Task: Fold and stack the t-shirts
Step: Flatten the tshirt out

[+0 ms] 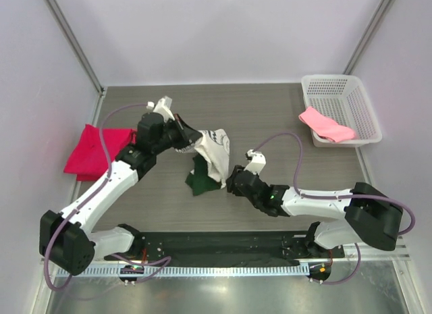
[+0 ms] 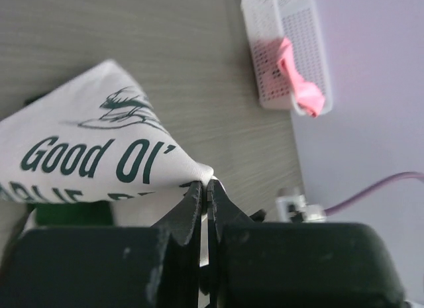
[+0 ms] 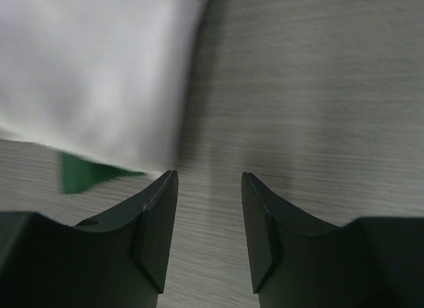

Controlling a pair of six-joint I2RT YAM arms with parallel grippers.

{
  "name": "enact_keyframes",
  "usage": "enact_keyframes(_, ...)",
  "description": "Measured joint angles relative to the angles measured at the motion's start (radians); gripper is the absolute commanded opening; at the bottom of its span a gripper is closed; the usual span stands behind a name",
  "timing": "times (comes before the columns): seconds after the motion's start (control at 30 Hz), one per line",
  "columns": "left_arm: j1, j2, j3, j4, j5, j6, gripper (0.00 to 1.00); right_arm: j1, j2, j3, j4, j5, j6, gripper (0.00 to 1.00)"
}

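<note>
The grey wood-grain worktop [image 1: 270, 125] carries everything. At its far right corner sits a white mesh basket [image 1: 337, 98]. On the far left edge lies a red-pink t-shirt [image 1: 91, 152], spread fairly flat. Near the middle is the cream-white t-shirt [image 1: 212, 152], bunched and partly lifted. It hangs in a loose drape with dark green cloth pooled on the worktop beneath it, and its dark print faces the left wrist camera. A light pink t-shirt [image 1: 325, 123], rolled small, lies over the basket's near rim.

The left hand [image 2: 207, 189] is clamped together on a peaked fold of the cream-white t-shirt, with a thin pinch of cloth caught at its tips. The right hand [image 3: 209, 179] sits low just beside the shirt's hanging edge. Its fingers stand apart with only bare worktop between them, and they touch nothing.

All of this cloth is light and limp. It will probably sag from any single pinch, fold on itself and drag along the worktop instead of keeping its shape. The weave looks matt, so a thin pinch is likely to hold, though several layers may come up together. The best hold is probably a second corner or hem well apart from the left hand's pinch, so that the shirt can be stretched flat between both hands.
</note>
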Motion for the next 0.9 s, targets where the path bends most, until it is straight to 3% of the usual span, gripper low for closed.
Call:
enact_keyframes(0.13, 0.002, -0.013, 0.075, -0.022, -0.016, -0.001, 0.00, 0.000, 0.000, -0.063, -0.049, -0.003, 0.000, 0.52)
enact_keyframes(0.2, 0.002, -0.010, 0.077, -0.035, -0.017, -0.002, 0.00, 0.000, -0.001, -0.081, -0.034, -0.027, -0.008, 0.59)
enact_keyframes(0.43, 0.002, 0.032, 0.077, -0.085, -0.019, -0.002, 0.00, 0.060, 0.036, -0.114, 0.135, -0.125, -0.048, 0.68)
enact_keyframes(0.57, 0.002, 0.038, 0.080, -0.092, -0.019, -0.002, 0.00, 0.144, 0.182, -0.034, 0.194, -0.113, -0.058, 0.82)
enact_keyframes(0.7, 0.002, 0.039, 0.092, -0.107, -0.019, -0.001, 0.00, 0.189, 0.318, 0.124, 0.167, -0.063, -0.037, 0.88)
enact_keyframes(0.73, 0.002, 0.039, 0.097, -0.114, -0.019, -0.001, 0.00, 0.193, 0.350, 0.172, 0.129, -0.034, -0.020, 0.88)
enact_keyframes(0.9, 0.002, 0.038, 0.129, -0.150, -0.023, 0.005, 0.00, 0.187, 0.414, 0.285, -0.015, 0.123, 0.061, 0.69)
